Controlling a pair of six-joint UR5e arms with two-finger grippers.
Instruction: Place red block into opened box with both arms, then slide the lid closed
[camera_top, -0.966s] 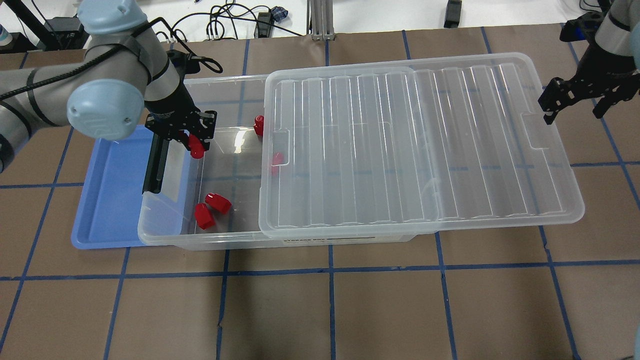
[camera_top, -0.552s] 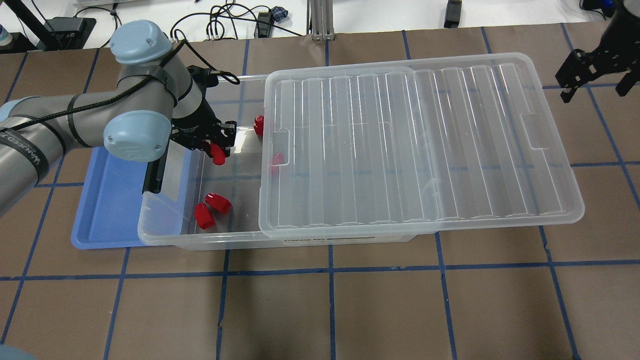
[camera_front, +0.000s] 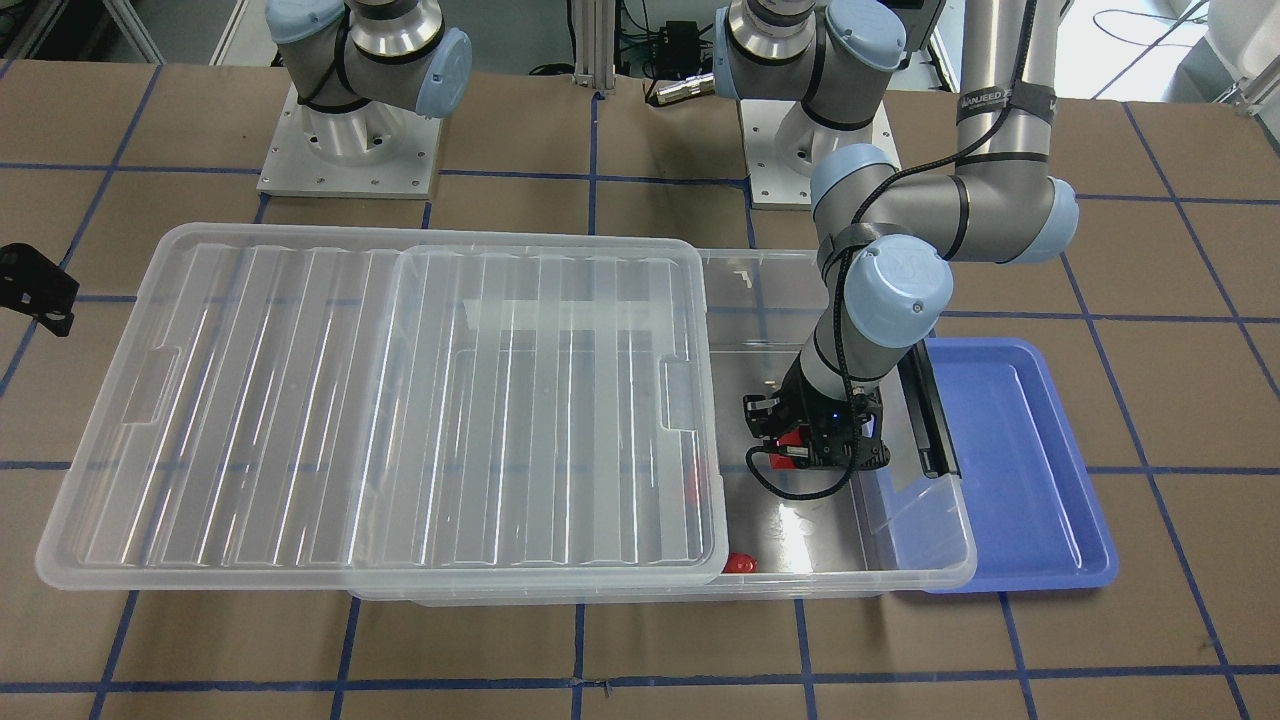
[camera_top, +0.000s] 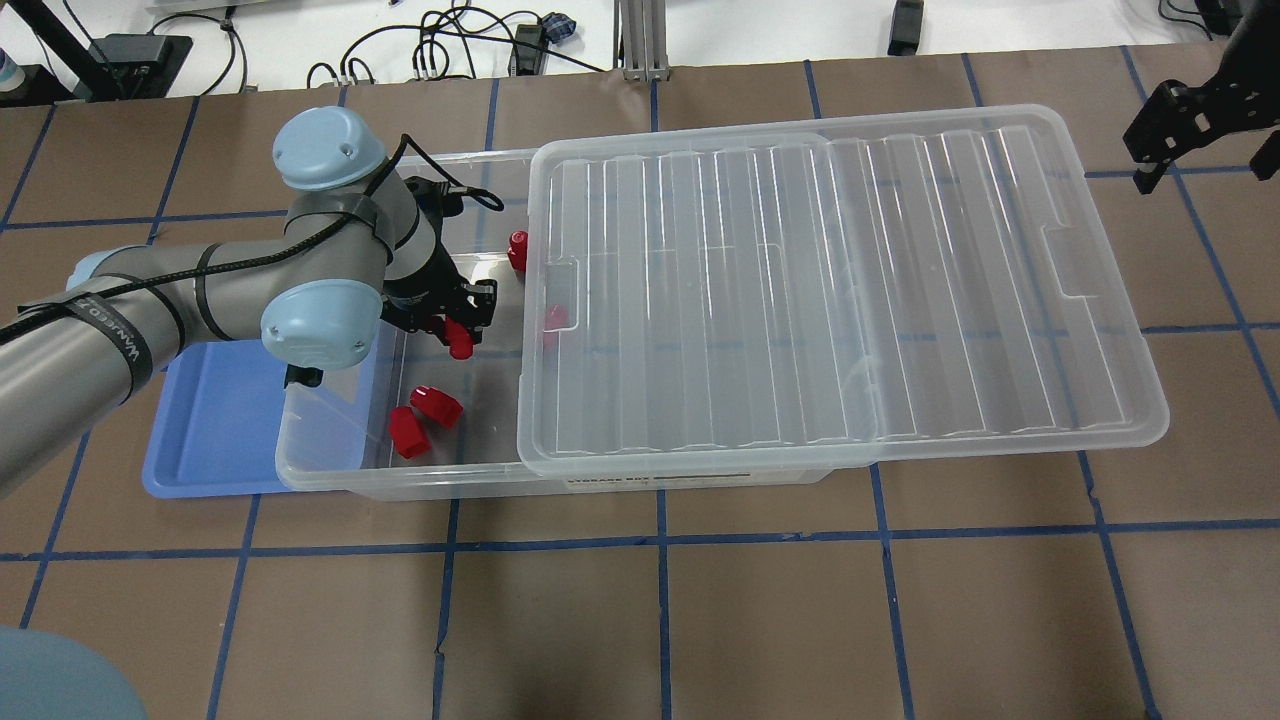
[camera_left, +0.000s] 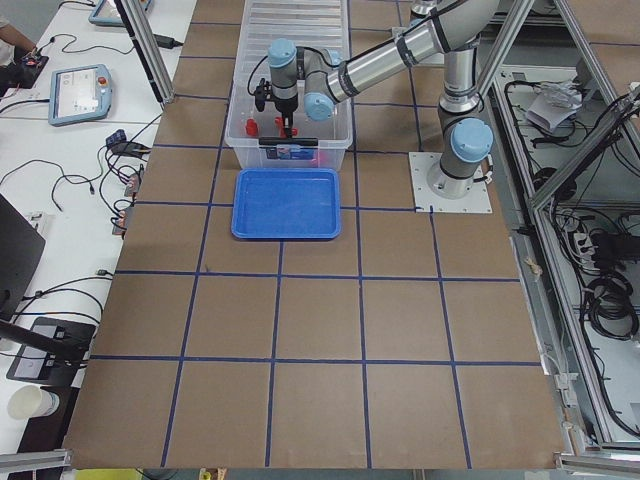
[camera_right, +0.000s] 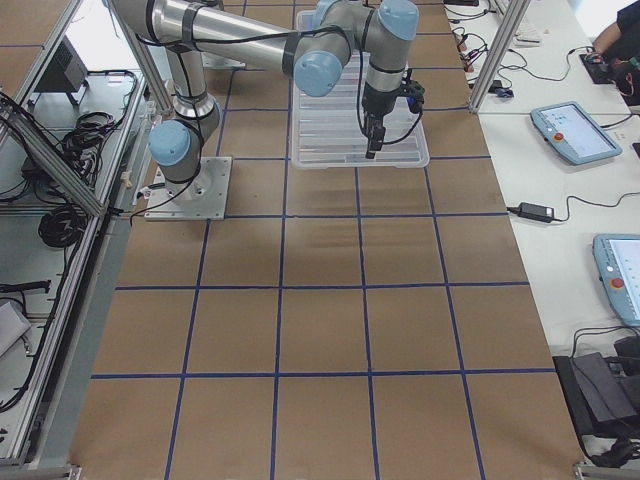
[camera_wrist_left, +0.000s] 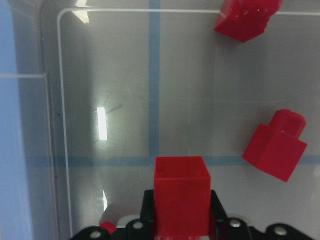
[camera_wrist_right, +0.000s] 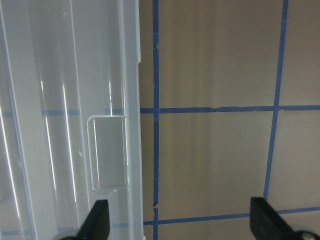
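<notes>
My left gripper (camera_top: 457, 328) is shut on a red block (camera_top: 461, 346) and holds it above the floor of the box (camera_top: 330, 478), over its uncovered left end. From the left wrist, the held red block (camera_wrist_left: 180, 200) sits between the fingers, with two more red blocks (camera_wrist_left: 275, 150) lying on the box floor below. The lid (camera_top: 850, 290) lies slid to the right and covers most of the box. My right gripper (camera_top: 1200, 160) hangs open beyond the lid's far right corner, gripping nothing. In the right wrist view the lid's end tab (camera_wrist_right: 107, 152) lies just left of that gripper (camera_wrist_right: 181, 222).
A blue tray (camera_top: 205, 420) sits partly under the box's left end. Two red blocks (camera_top: 422, 420) lie near the box's front wall, one (camera_top: 517, 250) near the back wall and one (camera_top: 553, 318) under the lid's edge. Cables lie beyond the table's far edge.
The left arm carried the red block rightward and toward the table's front, further over the box. The right gripper rose.
</notes>
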